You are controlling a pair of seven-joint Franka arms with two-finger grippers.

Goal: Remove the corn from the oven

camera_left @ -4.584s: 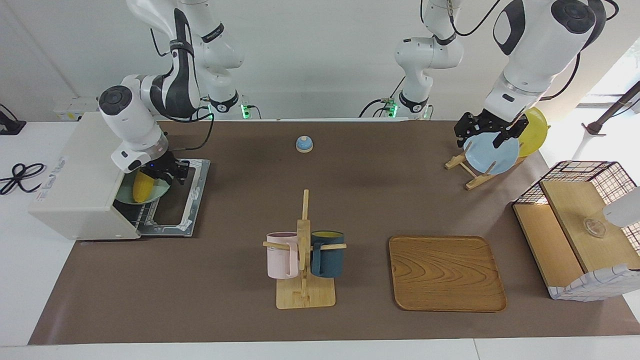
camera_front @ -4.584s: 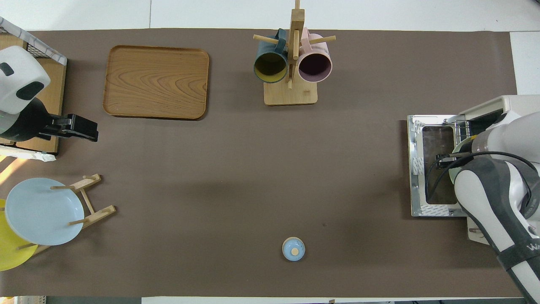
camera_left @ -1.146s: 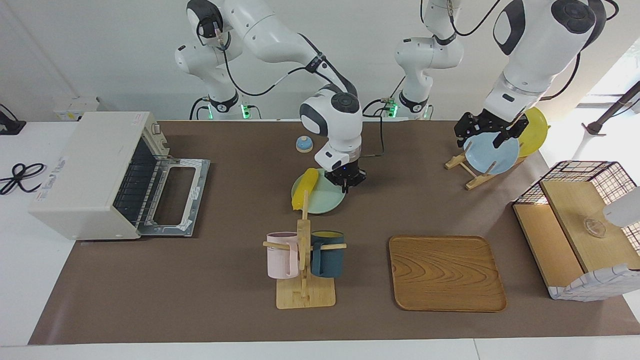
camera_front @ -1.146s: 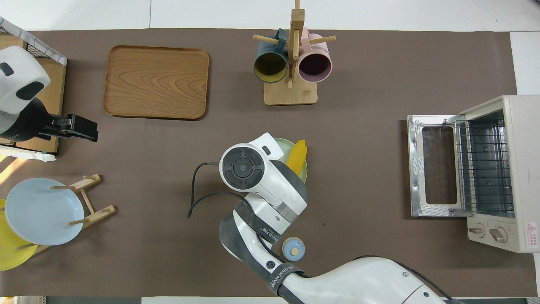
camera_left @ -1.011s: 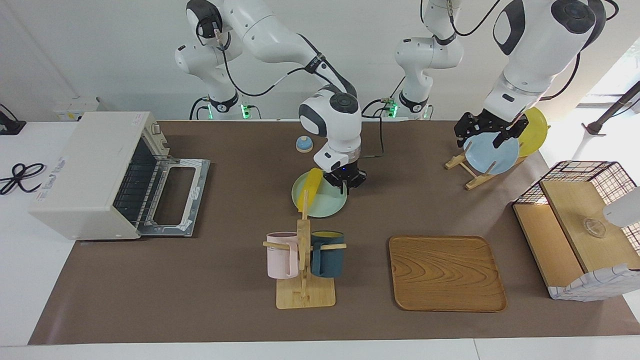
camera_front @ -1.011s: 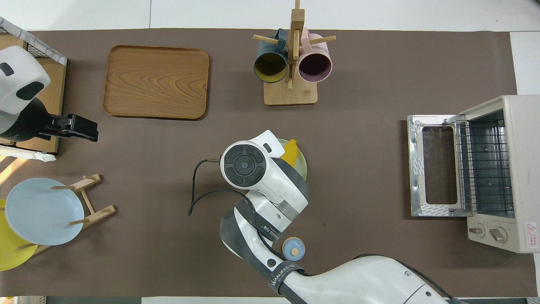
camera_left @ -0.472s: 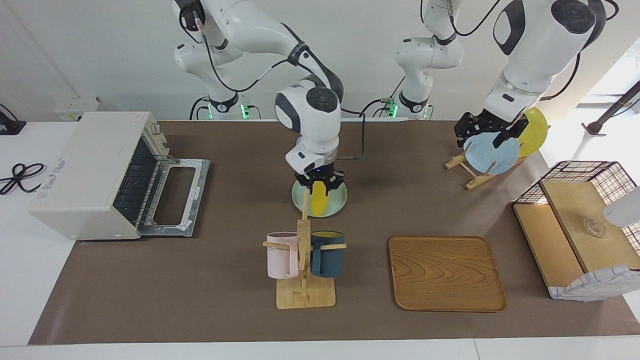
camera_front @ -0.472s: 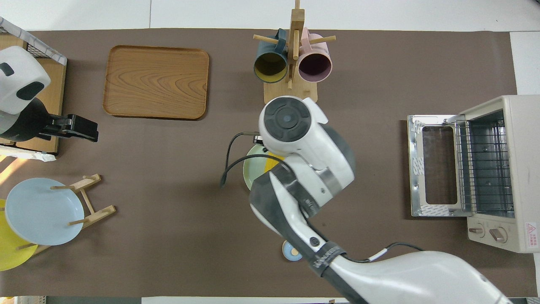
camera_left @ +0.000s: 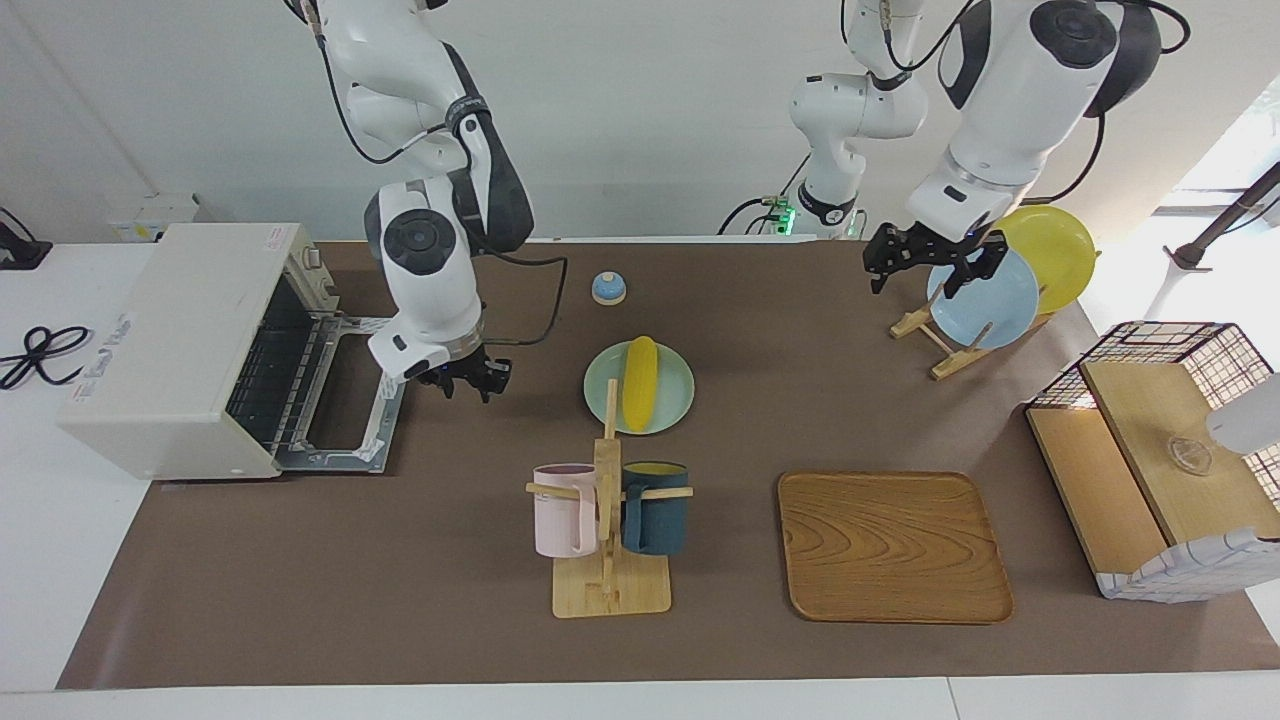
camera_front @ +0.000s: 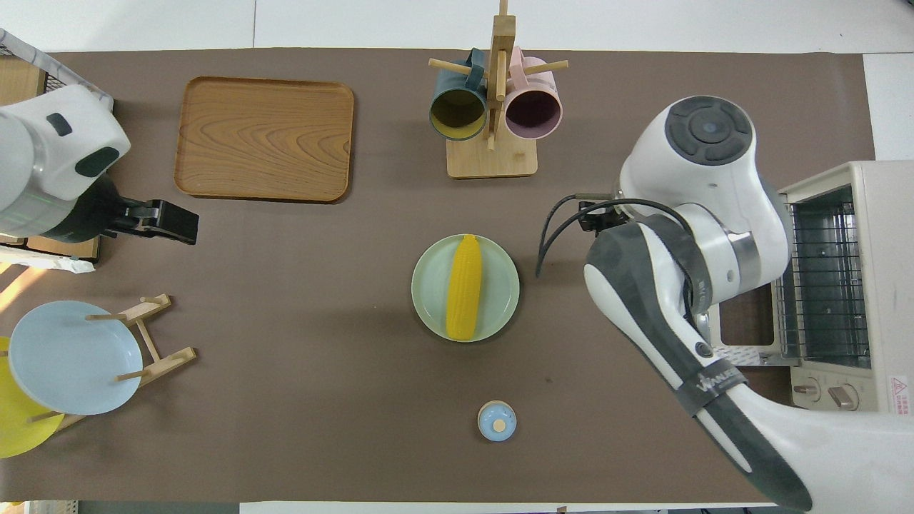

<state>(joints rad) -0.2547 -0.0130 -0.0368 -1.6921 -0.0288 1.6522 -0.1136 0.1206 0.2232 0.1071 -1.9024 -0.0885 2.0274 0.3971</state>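
Observation:
The yellow corn (camera_left: pixel 640 383) (camera_front: pixel 464 296) lies along a pale green plate (camera_left: pixel 672 400) (camera_front: pixel 500 275) on the brown mat at mid-table, outside the oven. The off-white oven (camera_left: pixel 170 330) (camera_front: pixel 885 285) stands at the right arm's end with its door (camera_left: pixel 345 395) dropped open and its wire rack bare. My right gripper (camera_left: pixel 468 380) hangs open and empty just above the mat, between the oven door and the plate; the overhead view hides it under its own arm. My left gripper (camera_left: pixel 925 268) (camera_front: pixel 161 221) is open and holds nothing, up by the plate rack.
A wooden mug rack (camera_left: pixel 608 520) with a pink and a dark blue mug stands farther from the robots than the plate. A wooden tray (camera_left: pixel 893 545), a small blue bell (camera_left: pixel 608 288), a rack with a blue plate (camera_left: pixel 990 300) and a yellow plate (camera_left: pixel 1055 245), and a wire basket (camera_left: pixel 1170 450) are also there.
My right gripper has let go of the plate and swung away toward the oven door; plate and corn rest on the mat. The left arm shifted slightly toward mid-table.

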